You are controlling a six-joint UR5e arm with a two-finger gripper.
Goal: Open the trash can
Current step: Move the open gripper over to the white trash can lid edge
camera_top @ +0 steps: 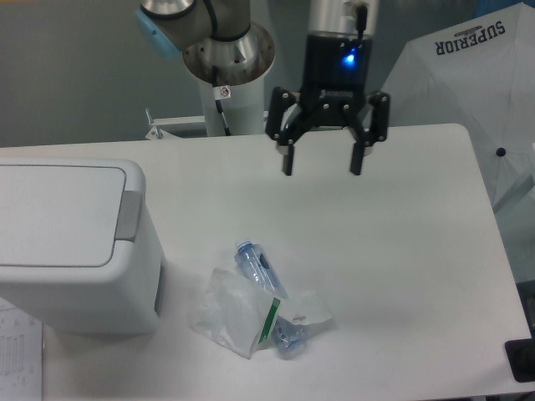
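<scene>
My gripper [322, 166] spread wide, fingers pointing down, holding nothing, hanging over far middle of table [401, 225], touching nothing. Blue light glowing on wrist. Trash can [71, 242] at left edge, well apart from me: white smooth plastic box, rounded corners, flat lid shut, grey tab on right side. Crinkled clear bag [242, 313] with blue bottle [259, 267] near can.
</scene>
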